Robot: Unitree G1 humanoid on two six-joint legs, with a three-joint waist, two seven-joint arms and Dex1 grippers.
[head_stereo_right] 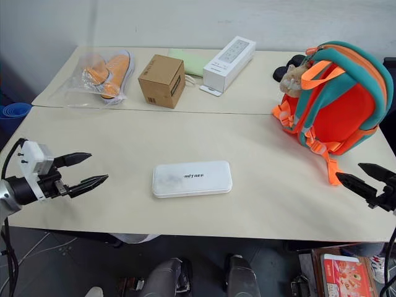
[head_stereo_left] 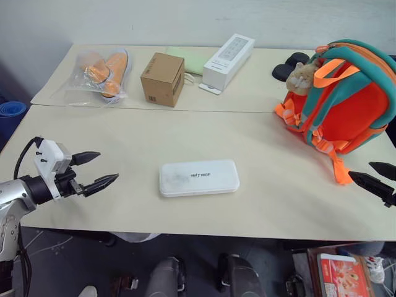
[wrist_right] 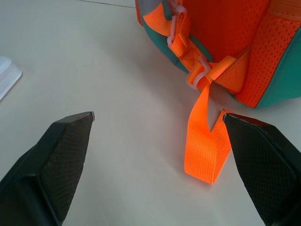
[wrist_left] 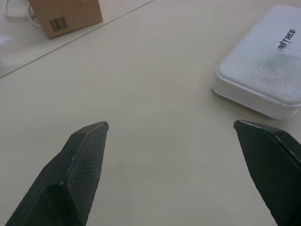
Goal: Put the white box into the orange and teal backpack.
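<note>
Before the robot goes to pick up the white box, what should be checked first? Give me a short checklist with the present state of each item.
1. Left claw open and empty: ok, its fingers stand wide apart.
2. Right claw open and empty: ok; an orange strap lies on the table between its fingers, not gripped.
3. White box free to grasp: ok, it lies flat on the table with nothing on it or touching it.
4. Path from the left claw to the white box: ok, bare table between them.
5. Orange and teal backpack open to receive the box: cannot tell, no opening is seen.
6. Backpack stable: ok, it stands on the table.
</note>
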